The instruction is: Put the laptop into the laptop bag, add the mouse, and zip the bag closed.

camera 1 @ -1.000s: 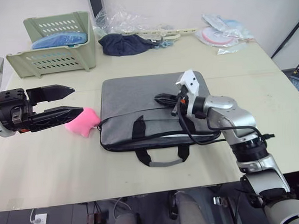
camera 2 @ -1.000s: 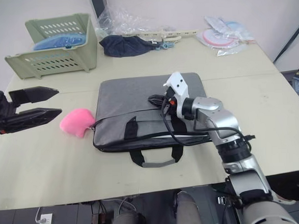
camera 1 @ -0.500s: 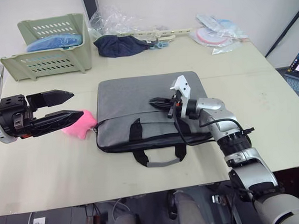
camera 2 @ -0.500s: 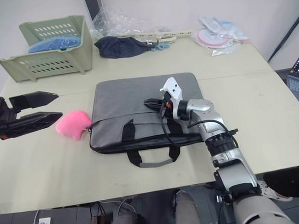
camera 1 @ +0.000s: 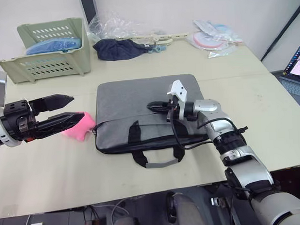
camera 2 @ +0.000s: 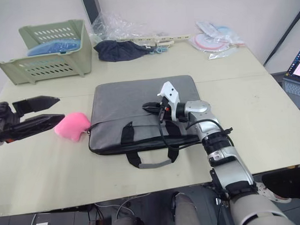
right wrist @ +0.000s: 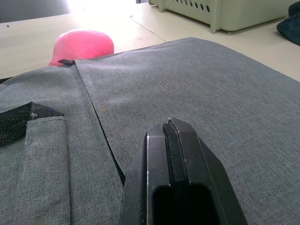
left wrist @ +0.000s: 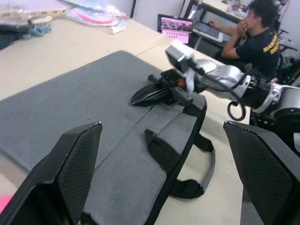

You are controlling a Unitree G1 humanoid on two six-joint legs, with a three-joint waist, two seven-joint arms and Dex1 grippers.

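One grey bag (camera 1: 140, 113) flat on counter (camera 1: 53, 160), two black handles toward the near edge. Right gripper (camera 1: 152, 106) over bag top near the zip line, jaws together, nothing between them. Left gripper (camera 1: 66, 108) above counter left of bag, jaws apart, empty. One pink plush (camera 1: 77, 126) touching bag's left corner. One green basket (camera 1: 49, 49) at far left.

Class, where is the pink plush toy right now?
The pink plush toy lies on the table's left side, against the grey laptop bag's left edge, beside the left end effector.
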